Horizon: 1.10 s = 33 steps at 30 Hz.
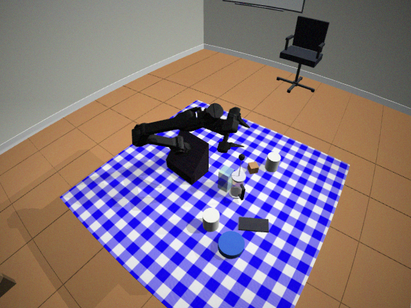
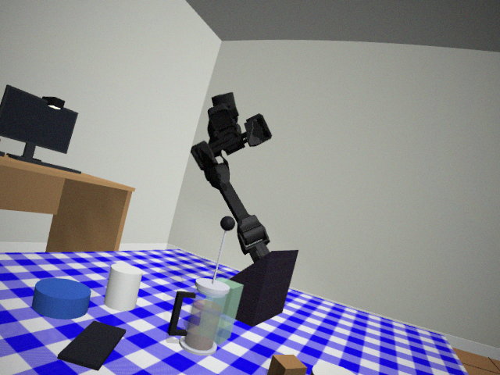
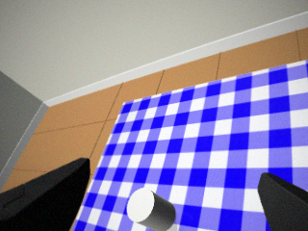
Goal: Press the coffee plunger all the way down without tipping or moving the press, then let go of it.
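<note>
A blue-and-white checked cloth [image 1: 159,212] covers an orange tiled floor [image 1: 365,139] between grey walls, an office chair [image 1: 304,49] at 1 o'clock. The French press [image 1: 238,185] stands upright at centre, plunger knob [image 1: 241,156] raised. The gripper [image 1: 243,135] hangs released above it, at 12 o'clock, holding nothing.

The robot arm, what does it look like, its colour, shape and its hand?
The arm is matte black all over, built of blocky, angular links on a dark wedge-shaped base. Its hand ends in two tapering, pointed black fingers. No cables or markings show.
</note>
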### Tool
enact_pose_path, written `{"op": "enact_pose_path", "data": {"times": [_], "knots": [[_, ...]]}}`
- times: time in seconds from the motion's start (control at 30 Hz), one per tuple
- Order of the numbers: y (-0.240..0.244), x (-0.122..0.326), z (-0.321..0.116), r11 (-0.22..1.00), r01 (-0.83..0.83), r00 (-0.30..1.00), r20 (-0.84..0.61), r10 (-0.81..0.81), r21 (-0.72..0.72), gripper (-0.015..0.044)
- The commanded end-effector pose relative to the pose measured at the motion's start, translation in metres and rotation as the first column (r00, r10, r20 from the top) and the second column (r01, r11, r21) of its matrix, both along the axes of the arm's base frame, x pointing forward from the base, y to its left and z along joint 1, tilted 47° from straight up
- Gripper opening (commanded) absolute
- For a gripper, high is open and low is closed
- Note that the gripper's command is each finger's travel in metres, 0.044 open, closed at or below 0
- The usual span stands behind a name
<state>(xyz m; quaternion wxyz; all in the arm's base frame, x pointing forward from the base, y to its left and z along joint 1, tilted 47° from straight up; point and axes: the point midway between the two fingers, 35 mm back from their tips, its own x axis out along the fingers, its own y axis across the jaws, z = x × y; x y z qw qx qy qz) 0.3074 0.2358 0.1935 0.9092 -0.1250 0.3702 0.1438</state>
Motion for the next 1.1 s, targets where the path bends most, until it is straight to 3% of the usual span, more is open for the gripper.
{"op": "enact_pose_path", "data": {"times": [0.0, 0.17, 0.37, 0.73, 1.07], "knots": [[0.000, -0.001, -0.002, 1.000, 0.001, 1.000, 0.005, -0.001, -0.012, 0.0426], [-0.006, -0.015, -0.036, 0.971, 0.025, 0.993, 0.118, 0.003, -0.238, 0.0440], [-0.025, -0.051, -0.067, 0.831, 0.114, 0.945, 0.317, 0.078, -0.544, 0.0440], [-0.068, -0.048, -0.107, 0.825, 0.119, 0.942, 0.325, 0.082, -0.552, 0.0440], [-0.070, -0.041, -0.110, 0.826, 0.119, 0.943, 0.324, 0.081, -0.552, 0.0440]]}}
